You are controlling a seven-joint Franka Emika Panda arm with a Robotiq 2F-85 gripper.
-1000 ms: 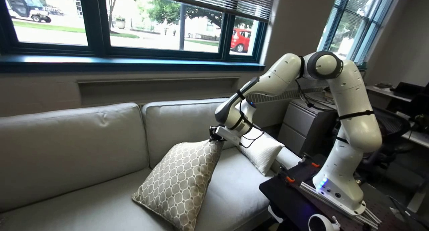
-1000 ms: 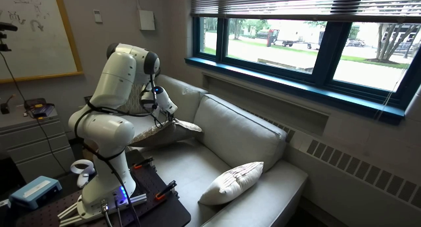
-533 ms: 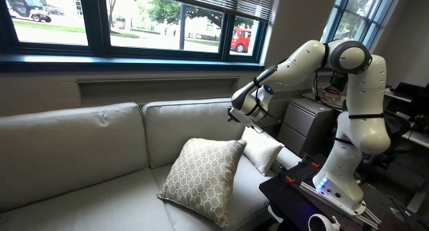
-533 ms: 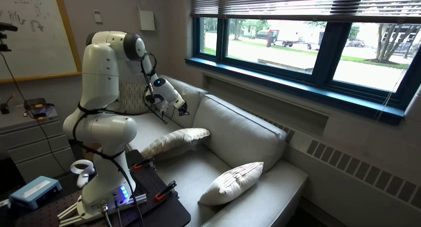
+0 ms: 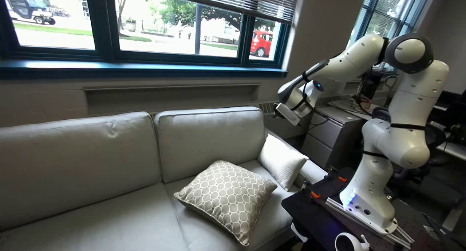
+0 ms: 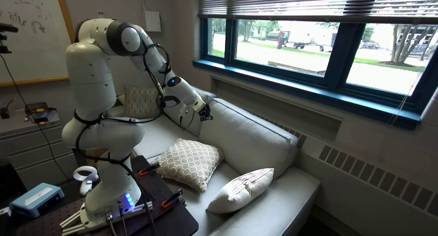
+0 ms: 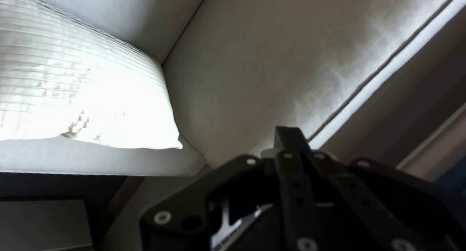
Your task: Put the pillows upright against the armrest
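Observation:
The larger lattice-patterned pillow lies nearly flat on the sofa seat, out of my grip; the same pillow shows a gap to its white neighbour. The smaller white pillow stands tilted, leaning on the armrest. In the wrist view, this white pillow fills the left side, brightly overexposed, and the lattice one is out of sight. My gripper hangs above the seat near the sofa back. Its fingertips meet in the wrist view, and the shut gripper has nothing between its fingers.
A grey back cushion rises behind the pillows. The black table bearing the arm stands against the seat's front, with orange-tipped clamps on its edge. Another patterned cushion sits at the sofa's far end. A filing cabinet stands beyond the armrest.
A second ago my gripper was at the lattice pillow's raised corner. That corner came free, and the pillow dropped flatter, towards the armrest side. The arm rose and moved towards the armrest.

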